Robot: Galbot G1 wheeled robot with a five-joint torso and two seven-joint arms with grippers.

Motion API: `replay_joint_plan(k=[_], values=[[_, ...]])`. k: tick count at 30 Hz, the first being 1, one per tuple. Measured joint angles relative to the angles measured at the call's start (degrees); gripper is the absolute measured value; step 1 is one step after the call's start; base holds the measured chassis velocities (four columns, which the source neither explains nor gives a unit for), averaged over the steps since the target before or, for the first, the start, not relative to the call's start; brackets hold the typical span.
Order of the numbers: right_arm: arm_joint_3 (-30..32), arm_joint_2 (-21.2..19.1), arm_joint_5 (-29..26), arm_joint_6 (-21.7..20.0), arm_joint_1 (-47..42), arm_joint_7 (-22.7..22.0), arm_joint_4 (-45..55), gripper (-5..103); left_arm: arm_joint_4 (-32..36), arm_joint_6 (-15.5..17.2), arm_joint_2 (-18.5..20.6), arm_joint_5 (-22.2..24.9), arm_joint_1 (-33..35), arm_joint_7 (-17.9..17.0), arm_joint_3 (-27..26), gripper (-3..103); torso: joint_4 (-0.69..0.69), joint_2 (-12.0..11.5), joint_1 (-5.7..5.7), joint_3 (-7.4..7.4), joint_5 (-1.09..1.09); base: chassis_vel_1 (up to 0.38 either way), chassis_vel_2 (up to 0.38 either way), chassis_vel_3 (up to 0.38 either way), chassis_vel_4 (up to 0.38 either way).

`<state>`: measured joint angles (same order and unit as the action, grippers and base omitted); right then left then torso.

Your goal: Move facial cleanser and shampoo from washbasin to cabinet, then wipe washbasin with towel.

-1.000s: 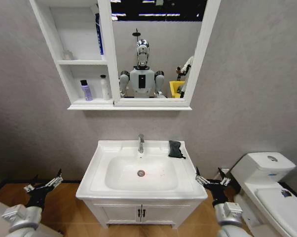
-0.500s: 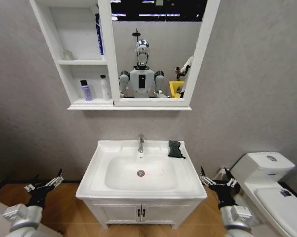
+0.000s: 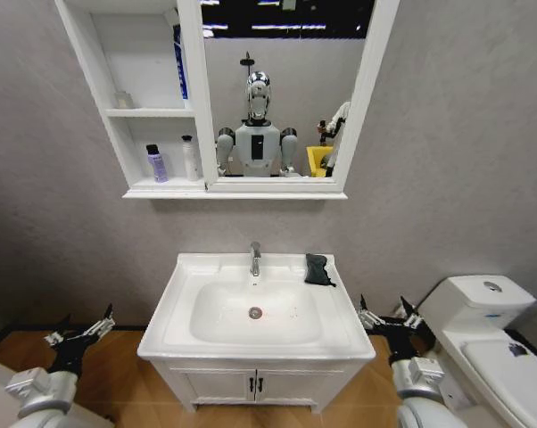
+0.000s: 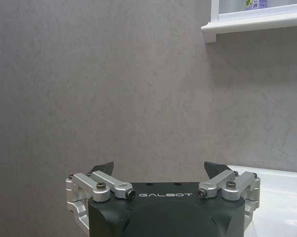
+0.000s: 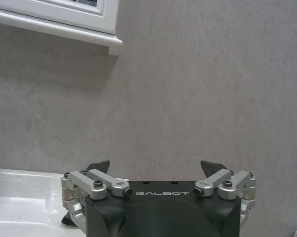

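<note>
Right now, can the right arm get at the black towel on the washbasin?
Probably yes: the right gripper, fingers open, hangs beside the washbasin's right edge, and nothing stands between it and the towel at the back right corner.

Bathroom; washbasin [image 3: 186,287], mirrored cabinet [image 3: 103,89], toilet [image 3: 483,330], grey walls

Black towel [image 3: 318,269] on washbasin [image 3: 184,308] rim
</note>
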<state>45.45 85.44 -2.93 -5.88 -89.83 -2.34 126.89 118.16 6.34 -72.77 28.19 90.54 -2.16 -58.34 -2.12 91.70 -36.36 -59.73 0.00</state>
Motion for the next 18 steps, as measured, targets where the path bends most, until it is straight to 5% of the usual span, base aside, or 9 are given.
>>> replay_joint_plan(k=[4, 18], values=[[-0.4, 0.4, -0.1, -2.9, 1.4, 0.0, -0.5, 100, 0.0, 0.0, 0.0, 0.0, 0.0, 0.0, 0.0, 100, 0.0, 0.0, 0.0, 0.0, 0.0, 0.0, 0.0, 0.0, 0.0], [-0.6, 0.5, 0.5, -2.7, 2.4, 0.7, -1.6, 100, 0.0, 0.0, 0.0, 0.0, 0.0, 0.0, 0.0, 100, 0.0, 0.0, 0.02, 0.0, 0.0, -0.029, 0.028, 0.034, -0.028]])
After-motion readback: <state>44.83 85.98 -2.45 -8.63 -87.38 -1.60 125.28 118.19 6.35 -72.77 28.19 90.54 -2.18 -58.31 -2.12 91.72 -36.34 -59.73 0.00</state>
